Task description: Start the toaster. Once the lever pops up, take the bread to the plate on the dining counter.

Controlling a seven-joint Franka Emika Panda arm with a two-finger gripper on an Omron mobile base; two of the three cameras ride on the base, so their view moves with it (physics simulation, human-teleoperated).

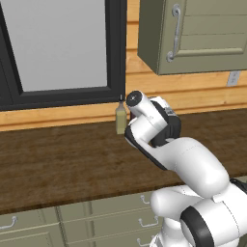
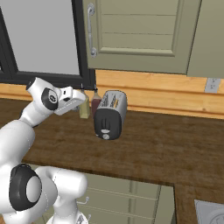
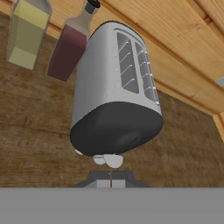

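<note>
1. The toaster (image 2: pixel 110 114) stands on the dark wood worktop (image 2: pixel 166 148) against the plank wall, its dark end with the lever and knob turned toward the arm; the claw (image 3: pixel 111 178) sits just short of that end, jaws pressed together and holding nothing
2. With the tips closed, a push that lands on the round knob (image 2: pixel 105 136) instead of the lever would likely turn nothing on
3. A press that comes in at an angle could shove the light toaster back toward the wall instead of sinking the lever
4. The yellow bottle (image 3: pixel 26 35) and dark red bottle (image 3: pixel 70 46) stand just beside the toaster; a sliding toaster or a wide swing of the arm may tip them
5. The slots (image 3: pixel 133 65) look light grey inside and I cannot tell whether bread sits in them, so a blind reach later may close on nothing
</note>
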